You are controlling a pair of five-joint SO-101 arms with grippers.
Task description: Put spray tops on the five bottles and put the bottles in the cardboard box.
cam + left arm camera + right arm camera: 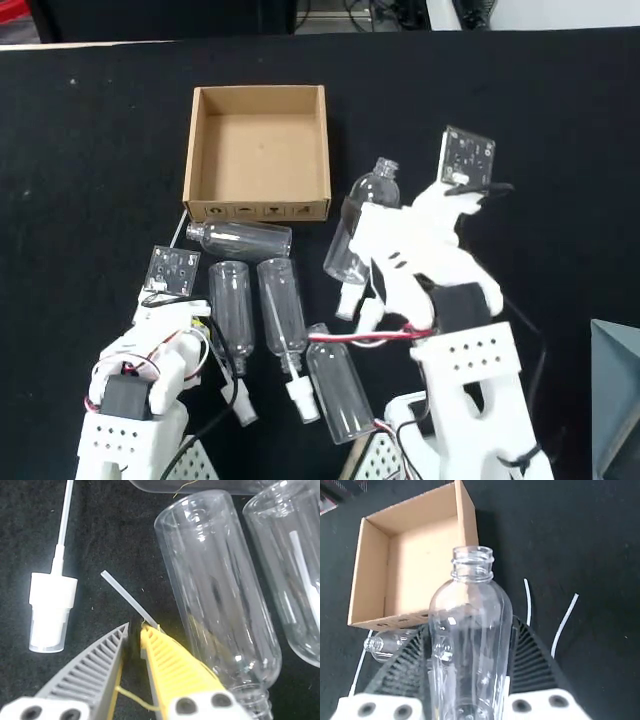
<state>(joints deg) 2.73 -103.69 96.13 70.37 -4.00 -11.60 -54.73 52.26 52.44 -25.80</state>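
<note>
My right gripper point(368, 228) point(470, 647) is shut on a clear, topless bottle point(358, 215) point(470, 615), held above the table just right of the cardboard box point(258, 210) point(465, 525). Three bottles lie in front of the box: one crosswise point(240, 237), one with no top point(230, 305) point(220, 595), and one with a spray top point(282, 300) point(290, 570). Another bottle point(340, 395) lies nearer the arms. My left gripper point(213, 345) point(135, 628) sits low beside the topless bottle's neck, fingers closed beside a thin spray tube point(127, 599).
A loose spray top point(50, 610) with its tube lies left of the left gripper. Another spray top point(240, 403) lies by the left arm, and two point(350, 300) under the right arm. Two thin tubes point(527, 602) point(565, 622) lie on the black cloth beside the box.
</note>
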